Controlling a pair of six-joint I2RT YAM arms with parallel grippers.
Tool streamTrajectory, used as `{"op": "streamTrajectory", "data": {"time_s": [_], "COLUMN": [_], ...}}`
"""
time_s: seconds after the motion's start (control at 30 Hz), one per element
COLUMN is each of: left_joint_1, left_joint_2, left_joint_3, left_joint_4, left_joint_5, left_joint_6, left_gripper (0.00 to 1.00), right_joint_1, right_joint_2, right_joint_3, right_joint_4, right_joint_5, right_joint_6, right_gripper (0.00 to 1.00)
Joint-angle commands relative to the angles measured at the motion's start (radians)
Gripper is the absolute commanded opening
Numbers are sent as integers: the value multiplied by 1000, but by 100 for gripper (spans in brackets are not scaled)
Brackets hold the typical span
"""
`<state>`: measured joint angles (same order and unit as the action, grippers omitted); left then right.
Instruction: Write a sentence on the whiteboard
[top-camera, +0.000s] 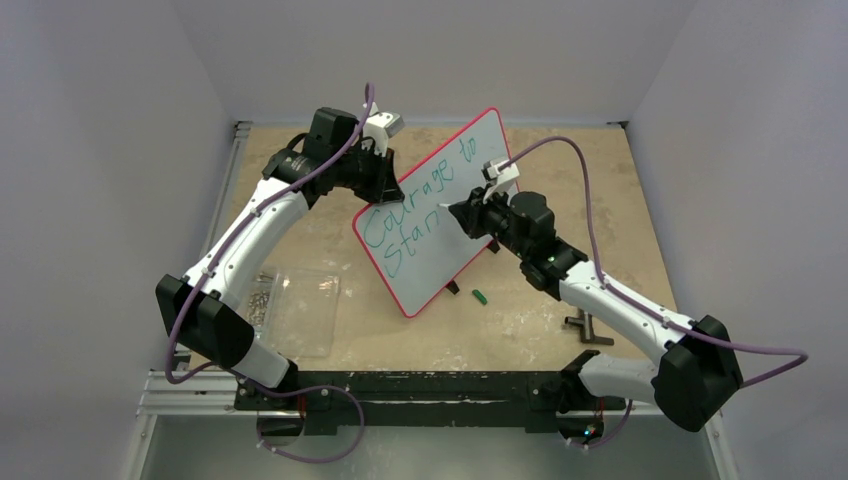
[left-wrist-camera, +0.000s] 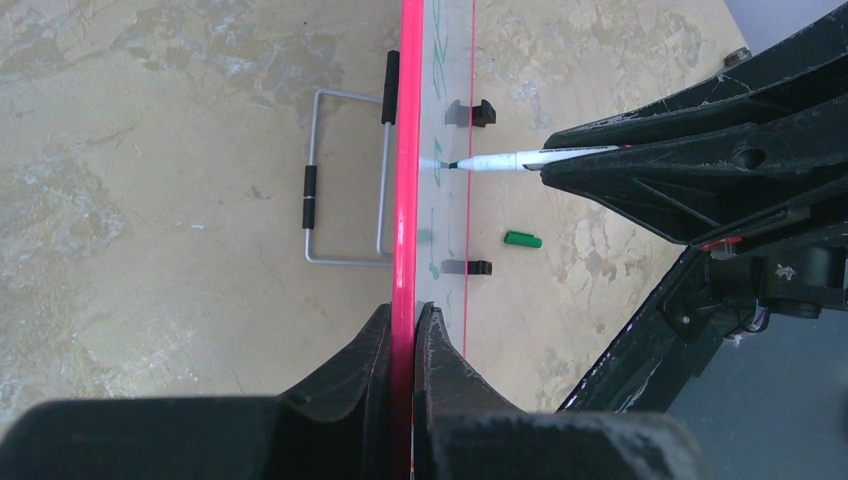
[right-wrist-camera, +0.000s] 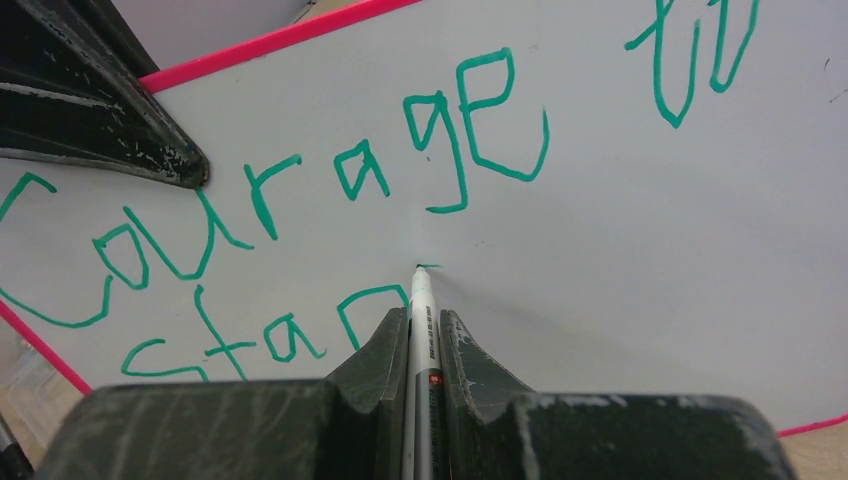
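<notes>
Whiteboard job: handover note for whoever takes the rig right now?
Left gripper: shut on the edge of the red-rimmed glossy white whiteboard, which stands tilted on the table.
Right gripper: shut on a white green-tipped marker, tip at the board.
Done: teal-green handwritten sentence reads "Courage to" and "Star".
To do: the final "t"; the tip sits just after the "r".

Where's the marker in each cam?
Top: centre, marker at the right gripper's tip, against the board.
Left wrist: right of centre, horizontal, tip at the board.
Right wrist: bottom centre, between the fingers, tip on the board.
Shared landmark: the board's red rim.
</notes>
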<state>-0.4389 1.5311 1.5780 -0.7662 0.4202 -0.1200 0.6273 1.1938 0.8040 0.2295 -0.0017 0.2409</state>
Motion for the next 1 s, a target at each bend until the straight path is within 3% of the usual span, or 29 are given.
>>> {"op": "streamTrajectory", "data": {"time_s": [0.0,0.6,0.97], "left_joint_1": [12,12,12], "left_joint_2": [-16,-16,-17], "left_joint_3": [-7,-7,-7], "left_joint_4": [-61,-60,-60], "left_joint_5": [-195,-197,-196], "left_joint_6": [87,86,87], "left_gripper": [0,0,0], "right_joint_1": [-4,-4,-4], "right_joint_2": [0,-38,-15], "right_joint_3": [13,-65,16], "right_joint_4": [52,9,-14], "right_joint_5": [-65,-52,39], "right_joint_6": [-34,-24,-22], "right_gripper": [0,0,0]}}
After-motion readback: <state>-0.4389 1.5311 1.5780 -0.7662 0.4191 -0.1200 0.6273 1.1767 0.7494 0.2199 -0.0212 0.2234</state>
